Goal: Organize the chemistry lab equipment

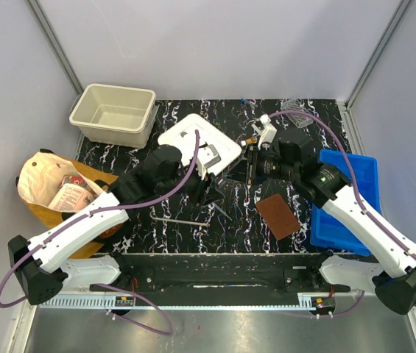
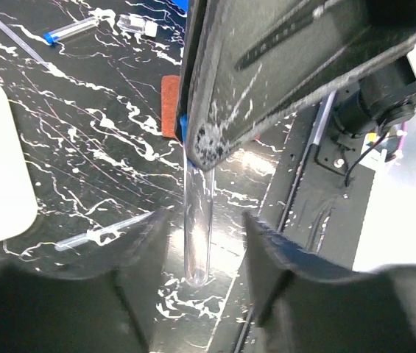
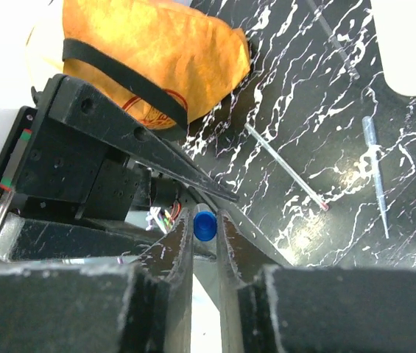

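Left wrist view: clear tube (image 2: pixel 196 235) runs lengthwise between the part-open jaws of left gripper (image 2: pixel 204 220), untouched; rounded end toward its palm. Opposite end, blue cap (image 3: pixel 205 225), clamped in right gripper (image 3: pixel 205 219).

A black table (image 1: pixel 156 235) veined with white marbling fills the scene. At far left sits a cream tub (image 1: pixel 113 112), and beside it a white tray (image 1: pixel 193 136). A bright blue bin (image 1: pixel 362 176) lies right, with a brown pad (image 1: pixel 277 215) just left of it. At left, an orange cloth bag (image 1: pixel 42 173) holds red-and-white packets (image 1: pixel 68 195). The arms (image 1: pixel 82 228) are white and black with purple cables (image 1: pixel 196 151). The test tube (image 2: pixel 196 235) is clear, its cap (image 3: pixel 205 224) blue. The pipette (image 3: pixel 375 173) is clear, and the thin rod (image 3: pixel 281 173) has a red tip.
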`<action>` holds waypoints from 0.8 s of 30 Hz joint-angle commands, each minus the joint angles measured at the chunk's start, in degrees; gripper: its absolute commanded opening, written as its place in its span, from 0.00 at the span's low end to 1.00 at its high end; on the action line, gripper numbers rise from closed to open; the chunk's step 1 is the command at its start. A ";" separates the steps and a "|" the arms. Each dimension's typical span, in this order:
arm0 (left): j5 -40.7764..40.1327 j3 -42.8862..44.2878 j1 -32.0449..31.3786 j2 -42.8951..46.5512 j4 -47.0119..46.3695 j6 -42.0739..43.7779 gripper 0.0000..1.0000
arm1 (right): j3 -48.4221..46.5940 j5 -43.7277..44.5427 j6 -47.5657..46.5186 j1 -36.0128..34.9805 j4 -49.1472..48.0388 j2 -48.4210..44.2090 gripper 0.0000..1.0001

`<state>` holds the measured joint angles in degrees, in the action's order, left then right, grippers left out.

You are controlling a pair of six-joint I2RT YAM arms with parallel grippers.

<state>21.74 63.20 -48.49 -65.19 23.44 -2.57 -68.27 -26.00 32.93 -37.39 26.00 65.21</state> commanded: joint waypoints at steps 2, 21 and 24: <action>-1.51 0.08 -0.47 2.78 -2.79 0.28 0.65 | 0.07 6.65 -0.32 -0.23 -3.94 -3.86 0.15; -27.45 -3.52 -1.52 12.80 0.64 -1.39 0.99 | -14.87 50.52 -28.60 8.63 -7.33 15.80 0.16; -28.50 -3.08 -1.61 12.37 1.43 -0.69 0.99 | -17.85 50.17 -32.66 14.16 -12.98 23.36 0.16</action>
<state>-1.21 59.86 -49.67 -53.23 25.04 -3.42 -81.58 17.45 9.34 -29.28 23.29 80.93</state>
